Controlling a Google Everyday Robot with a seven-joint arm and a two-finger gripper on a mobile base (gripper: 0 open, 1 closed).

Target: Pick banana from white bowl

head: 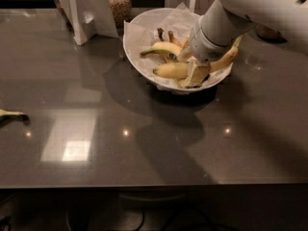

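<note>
Here the long yellow banana (168, 70) lies in the white bowl (129, 44), jaws over its middle, grip unclear.

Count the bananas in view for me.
5. In the bowl: the long banana at the gripper, a curved banana behind it, two small bananas at the back. One banana end at the table's left edge. The arm may hide more.

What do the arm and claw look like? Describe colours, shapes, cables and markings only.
The arm is a thick, smooth white cylinder that widens into a bulky white shell at the upper right. The claw, down in the white bowl over the banana, is a pale cream wedge. No cables or markings show.
</note>
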